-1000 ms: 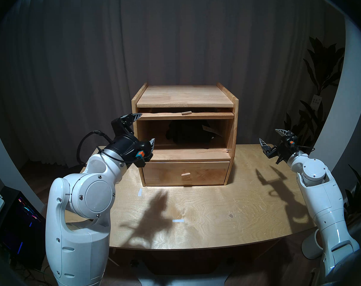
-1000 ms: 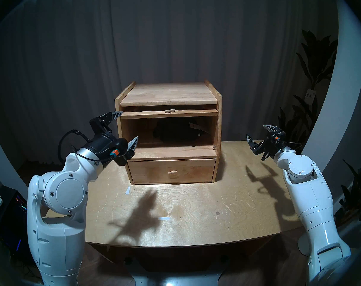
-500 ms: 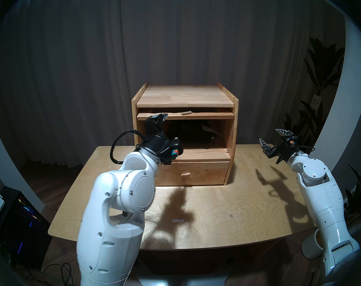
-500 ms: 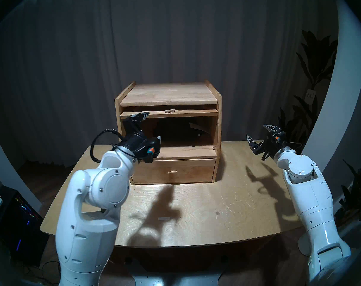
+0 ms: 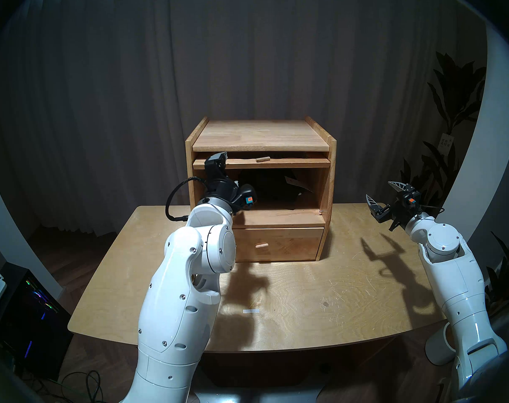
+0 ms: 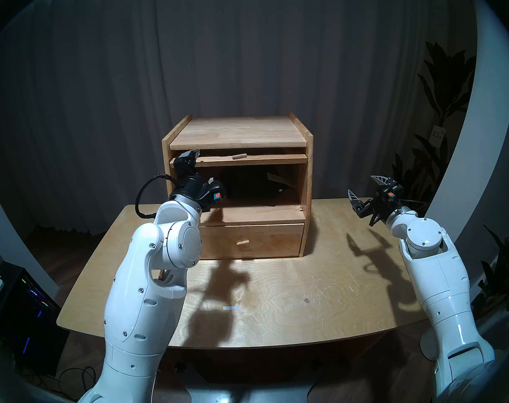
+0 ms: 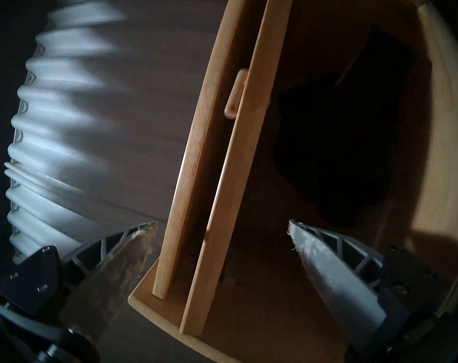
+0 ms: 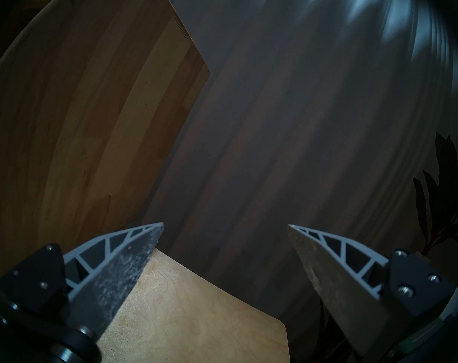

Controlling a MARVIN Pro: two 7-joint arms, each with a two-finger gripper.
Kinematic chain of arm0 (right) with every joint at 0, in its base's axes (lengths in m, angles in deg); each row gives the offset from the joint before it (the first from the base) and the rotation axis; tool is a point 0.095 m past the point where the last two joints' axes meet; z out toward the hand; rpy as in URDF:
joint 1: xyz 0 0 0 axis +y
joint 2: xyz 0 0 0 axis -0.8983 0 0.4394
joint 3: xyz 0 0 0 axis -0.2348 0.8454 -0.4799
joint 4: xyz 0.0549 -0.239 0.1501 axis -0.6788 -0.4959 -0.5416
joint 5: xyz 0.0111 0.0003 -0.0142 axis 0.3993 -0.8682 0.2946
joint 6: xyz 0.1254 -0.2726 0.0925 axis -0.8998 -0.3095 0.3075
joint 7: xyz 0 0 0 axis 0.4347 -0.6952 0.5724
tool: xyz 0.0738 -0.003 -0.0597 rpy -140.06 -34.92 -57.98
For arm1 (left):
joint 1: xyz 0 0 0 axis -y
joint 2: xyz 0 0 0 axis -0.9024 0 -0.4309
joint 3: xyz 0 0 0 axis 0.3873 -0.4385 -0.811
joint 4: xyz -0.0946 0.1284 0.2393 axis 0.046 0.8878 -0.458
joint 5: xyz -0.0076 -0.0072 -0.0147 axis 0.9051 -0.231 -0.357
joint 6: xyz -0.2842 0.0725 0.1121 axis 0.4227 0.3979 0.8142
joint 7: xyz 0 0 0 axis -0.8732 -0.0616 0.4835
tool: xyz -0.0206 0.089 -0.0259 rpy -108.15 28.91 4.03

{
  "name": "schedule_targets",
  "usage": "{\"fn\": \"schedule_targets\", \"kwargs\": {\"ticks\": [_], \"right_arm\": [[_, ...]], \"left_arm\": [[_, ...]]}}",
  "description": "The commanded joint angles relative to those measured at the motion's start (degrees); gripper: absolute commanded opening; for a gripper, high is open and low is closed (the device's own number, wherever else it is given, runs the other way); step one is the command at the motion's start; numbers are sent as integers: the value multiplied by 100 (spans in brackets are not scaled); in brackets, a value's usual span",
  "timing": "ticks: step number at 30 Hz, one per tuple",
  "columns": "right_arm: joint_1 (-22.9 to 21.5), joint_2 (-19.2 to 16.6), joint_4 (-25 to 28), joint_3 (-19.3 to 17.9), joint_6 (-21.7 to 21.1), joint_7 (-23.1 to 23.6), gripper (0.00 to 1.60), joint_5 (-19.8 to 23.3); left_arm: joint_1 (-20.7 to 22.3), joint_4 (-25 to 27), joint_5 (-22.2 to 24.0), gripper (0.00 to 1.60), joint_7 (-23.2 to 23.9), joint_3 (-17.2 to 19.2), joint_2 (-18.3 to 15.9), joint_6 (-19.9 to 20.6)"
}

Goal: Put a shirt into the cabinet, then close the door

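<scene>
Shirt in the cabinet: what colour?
Black shirt, with a pale tag; the head stereo right view shows it best.

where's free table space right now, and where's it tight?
Free: the table in front of the drawer, and the strip between cabinet and right gripper. Tight: the compartment's left mouth, where the open left gripper straddles the door; the shirt fills the middle.

Shirt [image 5: 269, 190] inside cabinet [image 5: 329, 172], drawer [image 5: 291, 244] below.

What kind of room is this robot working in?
Probably a home-like test room: a wooden cabinet on a plywood table, a grey curtain across the back, a leafy plant at the right, and a lit computer on the floor.
</scene>
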Motion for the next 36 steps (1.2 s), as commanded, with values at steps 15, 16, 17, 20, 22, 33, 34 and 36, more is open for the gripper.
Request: {"fn": "schedule_targets", "kwargs": {"ticks": [15,16,17,20,22,33,34,36], "right_arm": [[-47,-25,139,-21,58,-13,160,4],[-45,-25,141,-21,59,-14,160,4],[-44,-26,143,-21,59,-15,160,4],[-42,-26,146,-21,60,-17,160,5],[-42,-27,145,-20,59,-17,160,6],[-42,-30,145,-17,59,-20,160,9],[-41,-30,146,-17,60,-21,160,9],[-41,-31,147,-17,60,-21,160,9]], "left_arm": [[-415,1483,-1008,160,1597,-250,-456,166],[-420,1567,-1060,160,1716,-299,-460,179],[-379,1609,-1098,160,1801,-356,-426,206],[-38,1353,-1164,160,1825,-520,-258,268],[178,1078,-1199,160,1734,-574,-152,303],[755,96,-1321,160,1345,-600,170,370],[782,66,-1312,160,1348,-607,159,389],[784,46,-1313,160,1319,-605,167,395]]}}
